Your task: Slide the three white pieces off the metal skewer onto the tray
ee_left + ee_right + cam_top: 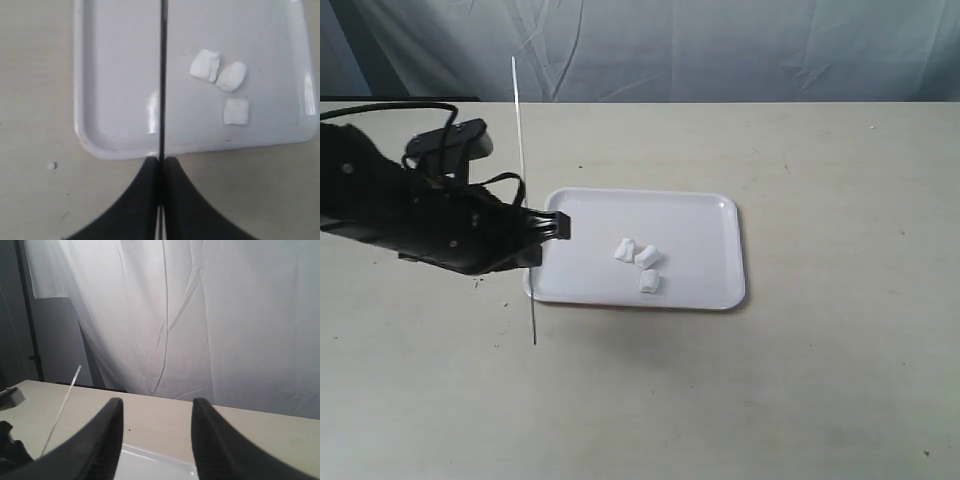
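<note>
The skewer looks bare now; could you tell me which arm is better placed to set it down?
Left: the left gripper is shut on the skewer by the tray, where the pieces lie; the right gripper is open and holds nothing.

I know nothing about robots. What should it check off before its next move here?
1. All three white pieces lie on the tray: ok.
2. The metal skewer is bare where it shows: ok.
3. The left gripper is shut on the metal skewer: ok.
4. The right gripper is open and holds nothing: ok.
5. The metal skewer's lower tip is off the table: cannot tell.
</note>
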Robot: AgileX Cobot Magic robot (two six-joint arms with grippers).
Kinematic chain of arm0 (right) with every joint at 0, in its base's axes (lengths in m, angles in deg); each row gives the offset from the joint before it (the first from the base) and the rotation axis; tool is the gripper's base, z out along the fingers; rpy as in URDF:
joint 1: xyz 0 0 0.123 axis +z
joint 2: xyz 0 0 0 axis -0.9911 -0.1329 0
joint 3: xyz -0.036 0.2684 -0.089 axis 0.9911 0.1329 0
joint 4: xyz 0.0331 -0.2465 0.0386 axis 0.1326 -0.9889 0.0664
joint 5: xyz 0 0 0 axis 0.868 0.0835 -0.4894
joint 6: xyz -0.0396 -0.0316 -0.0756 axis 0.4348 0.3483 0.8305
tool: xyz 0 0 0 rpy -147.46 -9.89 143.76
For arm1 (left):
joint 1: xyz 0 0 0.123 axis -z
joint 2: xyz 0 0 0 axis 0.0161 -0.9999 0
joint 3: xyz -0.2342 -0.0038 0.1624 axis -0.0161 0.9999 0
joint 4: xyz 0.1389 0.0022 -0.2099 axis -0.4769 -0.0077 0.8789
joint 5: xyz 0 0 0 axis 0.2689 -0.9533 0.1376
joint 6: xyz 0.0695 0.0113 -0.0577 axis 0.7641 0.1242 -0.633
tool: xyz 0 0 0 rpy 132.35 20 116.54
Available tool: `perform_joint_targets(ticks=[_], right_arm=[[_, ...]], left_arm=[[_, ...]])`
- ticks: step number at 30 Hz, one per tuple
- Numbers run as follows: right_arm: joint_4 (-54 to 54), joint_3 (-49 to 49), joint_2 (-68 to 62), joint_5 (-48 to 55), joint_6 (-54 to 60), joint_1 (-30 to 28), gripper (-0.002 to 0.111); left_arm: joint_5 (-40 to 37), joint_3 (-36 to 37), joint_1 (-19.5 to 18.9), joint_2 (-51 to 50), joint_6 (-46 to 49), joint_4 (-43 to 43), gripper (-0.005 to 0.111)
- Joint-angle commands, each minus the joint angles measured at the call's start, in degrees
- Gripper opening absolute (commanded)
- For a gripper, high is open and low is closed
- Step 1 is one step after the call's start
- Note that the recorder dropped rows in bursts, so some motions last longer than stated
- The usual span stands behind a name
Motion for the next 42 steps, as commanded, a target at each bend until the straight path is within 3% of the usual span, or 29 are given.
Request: perform_joint_targets(ticks=[1,6,10,13,16,25,30,42], right_arm=[[0.00,0.26,0.35,1.61,0.03,-0.19,0.042],[0.00,0.26,0.35,2.51,0.03,-0.19,0.042],[0.30,0.26,0.35,3.44,0.03,-0.19,0.042],[0.30,0.26,0.35,3.57,0.03,-0.19,0.042],[0.30,0.26,0.35,3.57,0.03,-0.19,0.042],[0.30,0.26,0.35,3.56,0.03,-0.19,0.042],[-0.20,0.26,0.35,4.36,0.03,-0.19,0.042],[-0.19,0.26,0.35,7.85,0.03,-0.19,0.042]], left_arm=[[-4.40,-4.97,0.00,-7.93,6.00,5.96,0.000],[-4.92,-8.81,-0.39,-14.02,6.12,5.72,0.000],[-10.63,-12.67,-3.63,-18.23,6.12,5.72,0.000],[-15.60,-14.48,-6.53,-20.63,6.36,5.72,0.005],[-15.52,-14.75,-8.00,-21.00,7.44,5.72,0.012],[-16.02,-15.47,-8.42,-20.13,11.19,2.85,0.018],[-7.60,-10.34,-8.42,-11.46,11.19,-0.68,0.000],[-1.91,4.34,-8.42,25.04,12.23,-5.33,0.000]])
